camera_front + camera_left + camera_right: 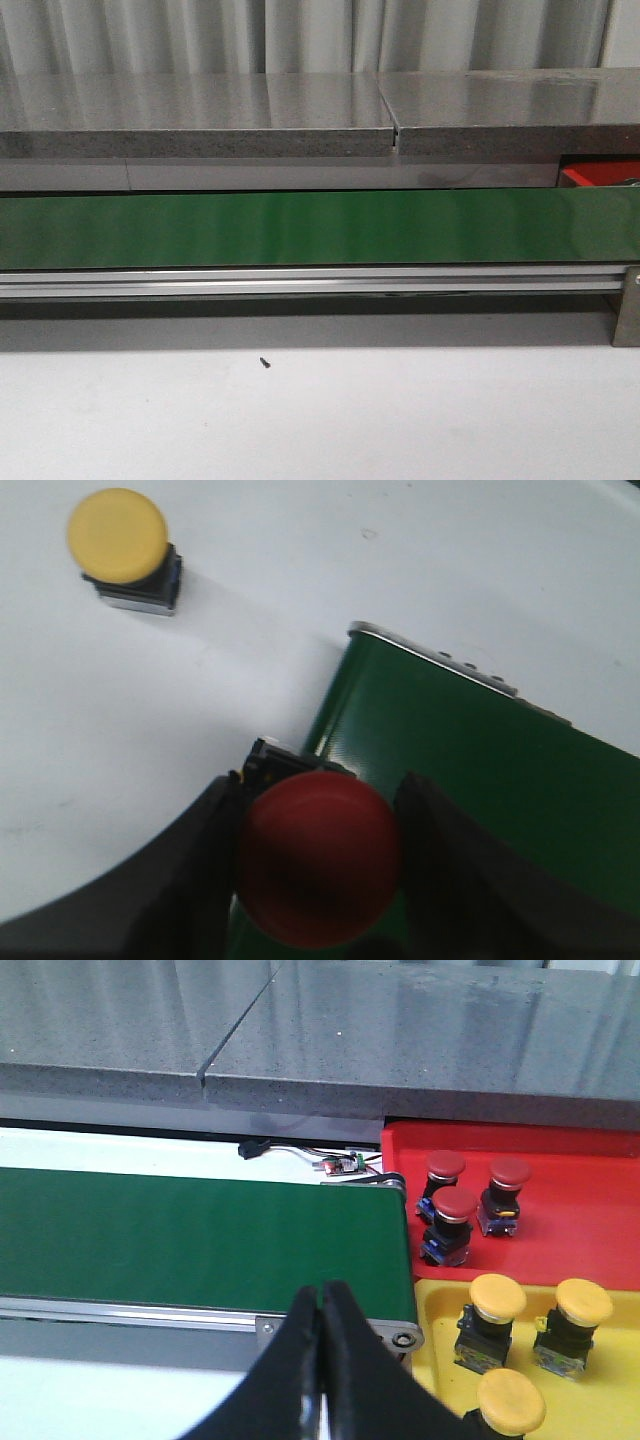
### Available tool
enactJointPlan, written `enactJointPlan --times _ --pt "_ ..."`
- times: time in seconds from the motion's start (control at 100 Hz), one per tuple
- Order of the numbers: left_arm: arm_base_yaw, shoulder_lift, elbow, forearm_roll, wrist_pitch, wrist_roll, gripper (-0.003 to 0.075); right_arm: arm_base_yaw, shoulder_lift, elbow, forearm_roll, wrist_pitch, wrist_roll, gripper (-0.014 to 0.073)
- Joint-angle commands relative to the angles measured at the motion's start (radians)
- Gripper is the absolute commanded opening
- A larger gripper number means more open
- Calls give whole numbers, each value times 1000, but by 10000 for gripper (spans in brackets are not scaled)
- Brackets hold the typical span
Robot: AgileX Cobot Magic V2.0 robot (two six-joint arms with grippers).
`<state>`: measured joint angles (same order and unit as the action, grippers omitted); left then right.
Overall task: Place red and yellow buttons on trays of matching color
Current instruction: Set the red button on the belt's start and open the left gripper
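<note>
While the left gripper (318,865) is clamped on a red button (318,858) above the end of the green belt (480,770), a yellow button (122,548) stands apart on the white table (100,730). The right gripper (322,1360) has its fingers pressed together, holding nothing. Beyond the belt's end, the red tray (580,1235) holds three red buttons (455,1210); the adjoining yellow tray (440,1305) holds three yellow buttons (497,1300).
</note>
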<state>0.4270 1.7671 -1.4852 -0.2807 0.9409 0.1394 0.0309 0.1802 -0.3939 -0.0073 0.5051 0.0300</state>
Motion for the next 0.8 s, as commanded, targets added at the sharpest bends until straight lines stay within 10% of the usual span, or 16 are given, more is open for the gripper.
enactJointPlan --times 0.0,0.29,0.51,0.79 --pt "-39 -56 1 -20 -43 0 211 -2 9 -25 -4 -72 -12 -115" --pt "-82 -56 60 -24 -66 0 225 -2 9 -25 -4 -72 -12 -115" --pt "-82 -56 56 -38 -52 1 540 -2 9 -25 -4 -72 -12 -115" --pt "-82 -102 19 -214 -60 73 568 -2 9 -25 -4 -72 -12 -115"
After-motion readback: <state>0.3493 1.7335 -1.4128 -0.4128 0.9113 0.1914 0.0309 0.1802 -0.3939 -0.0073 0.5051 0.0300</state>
